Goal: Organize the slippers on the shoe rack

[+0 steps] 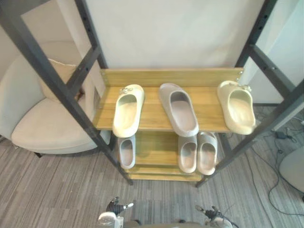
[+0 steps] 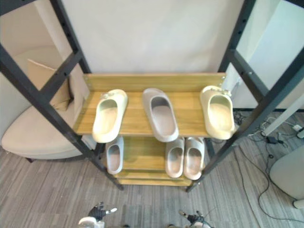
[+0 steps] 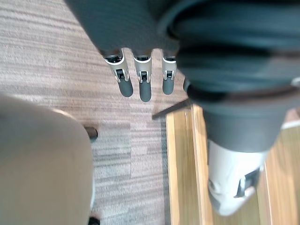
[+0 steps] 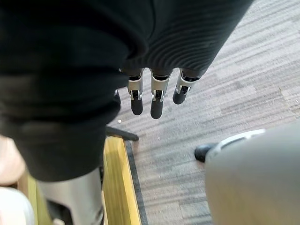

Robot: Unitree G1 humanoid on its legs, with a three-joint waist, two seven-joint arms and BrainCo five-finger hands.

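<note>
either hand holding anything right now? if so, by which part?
Nothing is held. The left hand and right hand hang open over the floor; the slippers sit on the shoe rack.

Bright, even light, probably from overhead; soft shadow on lower shelf (image 1: 156, 147); white wall (image 1: 166, 33) evenly lit.

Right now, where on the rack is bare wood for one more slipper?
Top shelf: bare wood between the grey slipper and the right cream slipper; narrower strip beside the left cream slipper. Lower shelf: gap between the single slipper and the pair; crowded at right.
</note>
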